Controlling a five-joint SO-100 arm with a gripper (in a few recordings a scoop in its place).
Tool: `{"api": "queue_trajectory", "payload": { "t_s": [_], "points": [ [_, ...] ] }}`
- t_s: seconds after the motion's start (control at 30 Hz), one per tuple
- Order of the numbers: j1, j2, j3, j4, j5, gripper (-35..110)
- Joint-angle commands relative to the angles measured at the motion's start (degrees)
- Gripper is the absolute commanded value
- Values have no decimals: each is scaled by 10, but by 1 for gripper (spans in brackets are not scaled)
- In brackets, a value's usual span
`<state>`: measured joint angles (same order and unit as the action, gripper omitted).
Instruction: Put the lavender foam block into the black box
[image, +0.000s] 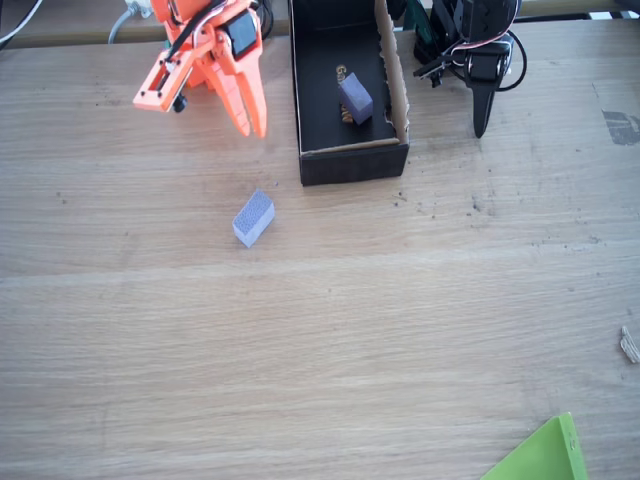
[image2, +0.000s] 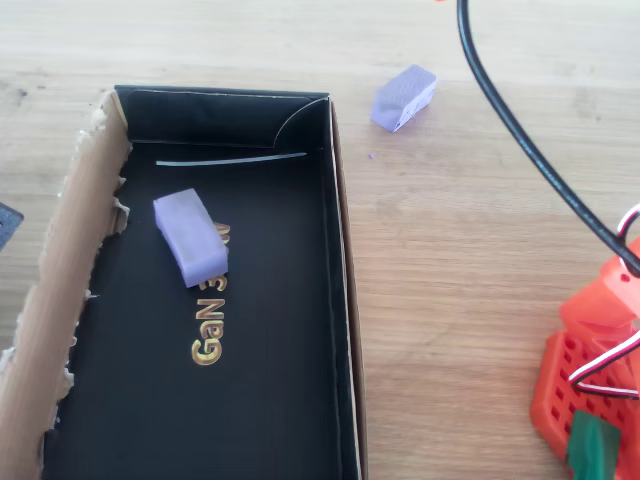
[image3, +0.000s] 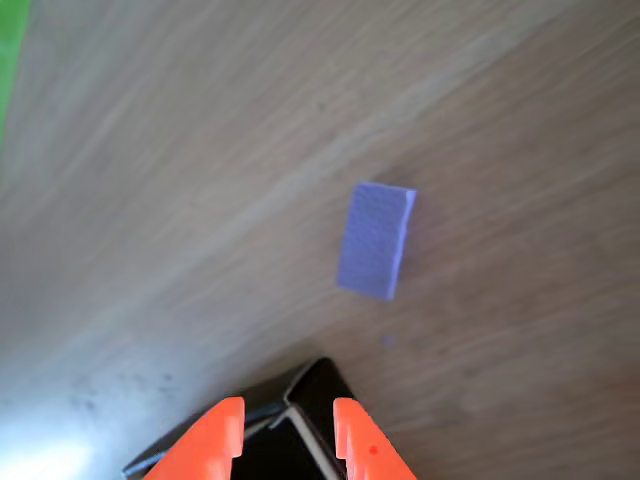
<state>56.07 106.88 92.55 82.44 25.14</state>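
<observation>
One purple block lies in the black box, another block sits outside, and my gripper is a little open, holding nothing.

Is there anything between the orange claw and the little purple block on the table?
No, just bare wood between the end effector and the lavender foam block, seen in the fixed view.

A pale wooden desk with long, fine grain lines runs across the fixed view. Daylight falls evenly on it and gives only soft shadows. A bright green sheet pokes in at the desk's lower right corner. Near the desk's right edge lie a dark grey smudge and, lower down, a small pale scrap.
</observation>
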Motion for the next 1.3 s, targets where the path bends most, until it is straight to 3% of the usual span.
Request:
{"api": "queue_trajectory", "payload": {
  "t_s": [0.0,0.4,0.8,1.27],
  "points": [
    [31,25,-5,40,43,13],
    [4,-1,-11,120,145,14],
    [23,-136,-91,60,119,17],
    [71,-178,-128,77,97,29]
  ]
}}
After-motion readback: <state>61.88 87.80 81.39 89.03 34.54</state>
